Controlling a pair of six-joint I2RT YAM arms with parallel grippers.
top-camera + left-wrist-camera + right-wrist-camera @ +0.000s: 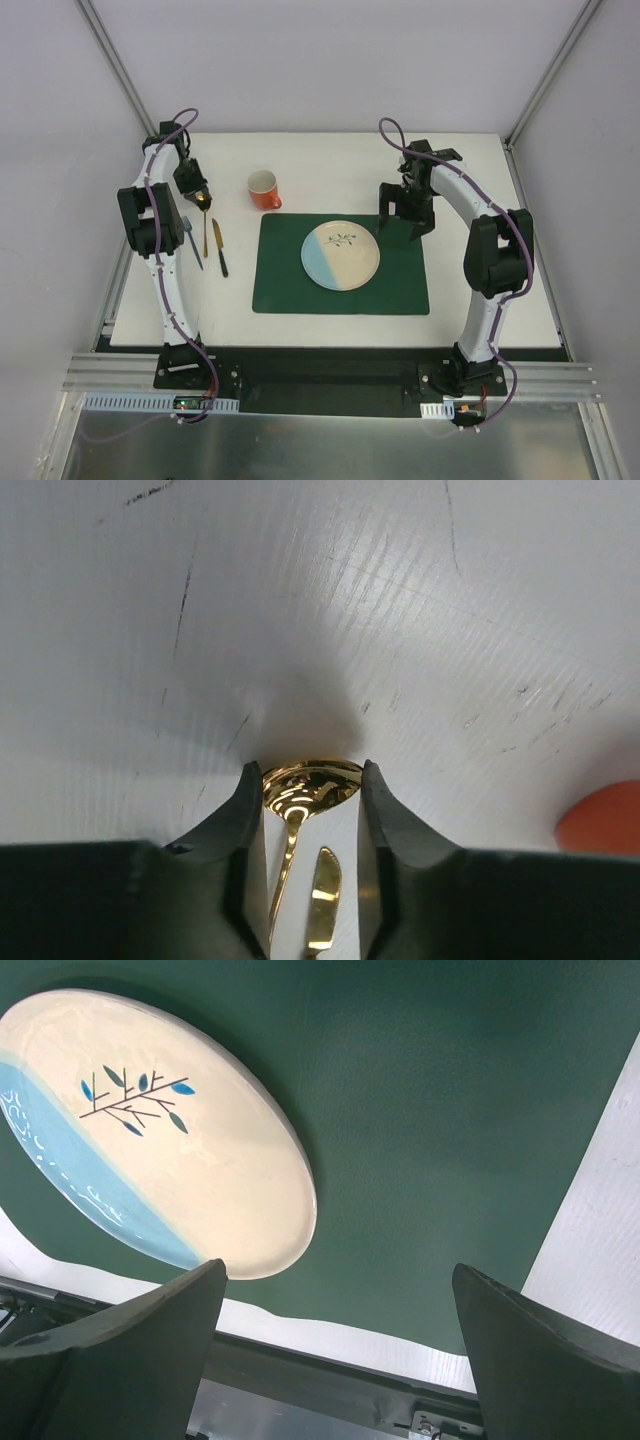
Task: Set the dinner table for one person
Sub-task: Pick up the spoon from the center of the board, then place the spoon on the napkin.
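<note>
plate [340, 255]: on placemat [400, 285]
placemat: on dinner table [340, 160]
cup [264, 189]: behind placemat — left corner
spoon [205, 225], knife [219, 248]: left of placemat

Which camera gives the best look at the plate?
The top external view: the whole plate shows, on the green placemat. The right wrist view shows most of it close up, one side cropped. The left wrist view shows none of it.

The white dinner table [480, 290] carries a dark green placemat [400, 285], an orange mug [264, 189], a gold spoon [205, 235], a black-handled knife [221, 258] and a blue-handled utensil [191, 240].
</note>
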